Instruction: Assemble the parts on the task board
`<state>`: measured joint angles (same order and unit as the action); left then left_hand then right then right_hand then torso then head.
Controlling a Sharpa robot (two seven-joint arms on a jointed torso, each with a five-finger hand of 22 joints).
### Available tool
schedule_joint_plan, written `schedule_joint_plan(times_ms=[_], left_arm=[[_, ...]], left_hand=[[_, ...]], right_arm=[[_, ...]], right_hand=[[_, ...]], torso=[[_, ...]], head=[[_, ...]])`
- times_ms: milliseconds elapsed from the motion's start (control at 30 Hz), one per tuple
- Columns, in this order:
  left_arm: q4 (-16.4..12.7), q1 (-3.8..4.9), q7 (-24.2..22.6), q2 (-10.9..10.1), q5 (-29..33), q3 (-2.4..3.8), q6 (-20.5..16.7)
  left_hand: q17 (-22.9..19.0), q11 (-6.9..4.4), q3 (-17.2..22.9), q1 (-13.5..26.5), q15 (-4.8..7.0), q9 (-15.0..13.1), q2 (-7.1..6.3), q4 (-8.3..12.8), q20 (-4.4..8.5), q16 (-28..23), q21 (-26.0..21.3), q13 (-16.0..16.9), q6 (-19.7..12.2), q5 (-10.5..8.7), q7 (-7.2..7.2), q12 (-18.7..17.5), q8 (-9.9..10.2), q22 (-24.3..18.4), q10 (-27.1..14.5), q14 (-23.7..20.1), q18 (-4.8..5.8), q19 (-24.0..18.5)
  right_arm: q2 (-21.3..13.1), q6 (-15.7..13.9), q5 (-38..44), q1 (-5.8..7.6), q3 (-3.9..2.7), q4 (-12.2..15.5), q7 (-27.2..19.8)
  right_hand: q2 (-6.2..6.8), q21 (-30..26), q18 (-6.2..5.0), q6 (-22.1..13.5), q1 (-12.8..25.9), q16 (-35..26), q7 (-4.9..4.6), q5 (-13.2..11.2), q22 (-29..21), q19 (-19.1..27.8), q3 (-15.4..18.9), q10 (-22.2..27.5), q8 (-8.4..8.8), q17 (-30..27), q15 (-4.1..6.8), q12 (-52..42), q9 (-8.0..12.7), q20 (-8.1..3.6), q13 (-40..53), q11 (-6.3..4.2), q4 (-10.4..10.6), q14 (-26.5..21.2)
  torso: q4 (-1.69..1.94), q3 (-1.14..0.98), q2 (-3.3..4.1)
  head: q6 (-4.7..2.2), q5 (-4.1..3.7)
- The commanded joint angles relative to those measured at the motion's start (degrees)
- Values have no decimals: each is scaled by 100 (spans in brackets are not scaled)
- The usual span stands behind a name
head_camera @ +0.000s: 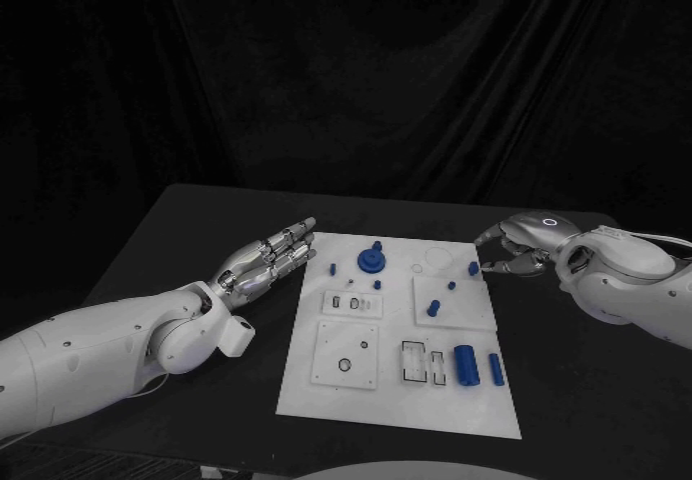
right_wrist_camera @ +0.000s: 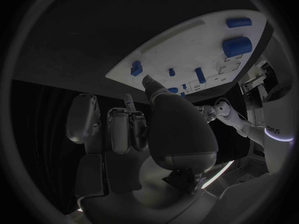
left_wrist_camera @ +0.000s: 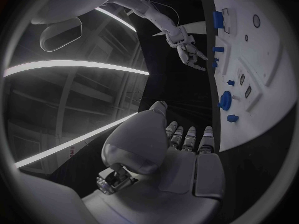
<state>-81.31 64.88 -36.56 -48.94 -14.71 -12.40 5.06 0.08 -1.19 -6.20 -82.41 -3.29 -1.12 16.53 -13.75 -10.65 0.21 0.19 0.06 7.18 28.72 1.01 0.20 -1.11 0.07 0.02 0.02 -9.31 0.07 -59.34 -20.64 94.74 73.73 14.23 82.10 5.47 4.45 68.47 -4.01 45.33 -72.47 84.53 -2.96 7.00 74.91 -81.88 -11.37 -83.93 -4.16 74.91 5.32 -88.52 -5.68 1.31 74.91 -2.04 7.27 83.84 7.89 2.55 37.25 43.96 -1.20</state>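
The white task board (head_camera: pixel 325 385) lies in the middle of the black table. On its far half stand a blue round part (head_camera: pixel 372 261) and several small blue pegs, one (head_camera: pixel 473 268) near the right edge. A thick blue cylinder (head_camera: pixel 466 362) and a thin one (head_camera: pixel 496 369) lie at its near right. My left hand (head_camera: pixel 274 258) hovers with fingers stretched out, just left of the board's far corner, holding nothing. My right hand (head_camera: pixel 516 250) hovers at the board's far right edge, fingers bent down toward the edge peg, nothing seen in them. The left wrist view shows the right hand (left_wrist_camera: pixel 189 49) with fingers apart.
Raised white plates with slots and holes (head_camera: pixel 348 354) cover the board's near half. A pale ring (head_camera: pixel 436 258) lies at the far right of the board. The black table (head_camera: pixel 188 240) runs on past both sides of the board; a dark curtain hangs behind it.
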Motion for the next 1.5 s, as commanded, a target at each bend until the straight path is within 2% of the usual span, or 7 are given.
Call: schedule_joint_plan(times_ms=[33,233,367,533,733,933,1500], left_arm=[[-23,-13,-105,2,3,5,-2],[-34,-24,-100,-17,3,5,0],[-44,-30,-102,-16,3,5,3],[-49,-35,-105,-18,3,5,8],[-53,-40,-103,-19,3,5,16],[-52,-43,-96,-22,3,5,19],[-40,-50,-85,-12,3,5,39]], left_hand=[[-8,32,29,-30,-47,-9,-30,-4,-36,-21,-19,-6,3,39,-31,-20,-11,-7,-2,-2,-99,-7],[-8,33,34,-32,-47,-9,-30,2,-37,-21,-19,-6,4,47,-32,-20,-11,-7,-2,-2,-99,-7],[-8,33,34,-32,-47,-9,-30,2,-37,-21,-19,-6,4,47,-32,-20,-11,-7,-2,-2,-99,-7],[-8,33,43,-37,-48,-10,-29,13,-38,-21,-19,-6,10,58,-31,-20,-12,-7,-2,-2,-99,-7],[-8,33,43,-37,-48,-10,-29,13,-38,-21,-19,-6,10,58,-31,-20,-12,-7,-2,-2,-99,-7],[-8,35,49,-40,-48,-9,-28,21,-39,-21,-19,-6,8,63,-29,-20,-12,-7,-2,-2,-99,-7],[-8,37,57,-43,-50,-9,-27,30,-40,-21,-19,-6,6,67,-28,-20,-11,-7,-2,-2,-99,-7]], right_arm=[[34,-61,23,-65,-2,-79,74],[118,-16,23,-134,-1,-209,75],[149,-40,23,-171,-1,-268,66],[214,-50,23,-203,-2,-360,56],[290,-55,23,-242,-3,-459,42],[360,-43,23,-274,-4,-545,23],[495,-9,23,-326,-6,-683,-51]], right_hand=[[-33,-24,-45,40,-31,-26,-8,-40,757,35,37,-501,0,1028,-4,18,-2,-4,1368,-7,6,477],[-32,-52,-49,70,-37,-48,-22,-40,749,42,49,-502,-12,1010,-8,18,-6,-2,1368,1,13,472],[-50,-75,-48,258,-73,-56,-52,-31,749,36,84,-513,-88,1006,-27,2,-48,12,1381,28,39,474],[-53,-79,-48,302,-80,-63,-59,-32,750,33,94,-516,-104,1001,-31,-3,-60,15,1385,32,46,473],[-55,-86,-49,314,-80,-75,-61,-32,749,35,98,-519,-109,992,-32,-7,-63,16,1388,34,50,470],[-69,-104,-51,345,-73,-82,-70,-14,745,38,105,-518,-119,986,-36,-5,-72,20,1387,40,67,469],[-123,-147,-54,392,-136,-98,-84,335,749,32,115,-513,-91,979,-52,2,-96,37,1382,54,84,469]], torso=[[10,-1,1],[0,4,0],[19,0,-1],[5,4,0],[22,-2,-1],[16,1,-4],[15,1,-11]], head=[[11,-7],[43,-7],[47,-21],[49,-14],[73,-18],[89,-10],[121,-17]])
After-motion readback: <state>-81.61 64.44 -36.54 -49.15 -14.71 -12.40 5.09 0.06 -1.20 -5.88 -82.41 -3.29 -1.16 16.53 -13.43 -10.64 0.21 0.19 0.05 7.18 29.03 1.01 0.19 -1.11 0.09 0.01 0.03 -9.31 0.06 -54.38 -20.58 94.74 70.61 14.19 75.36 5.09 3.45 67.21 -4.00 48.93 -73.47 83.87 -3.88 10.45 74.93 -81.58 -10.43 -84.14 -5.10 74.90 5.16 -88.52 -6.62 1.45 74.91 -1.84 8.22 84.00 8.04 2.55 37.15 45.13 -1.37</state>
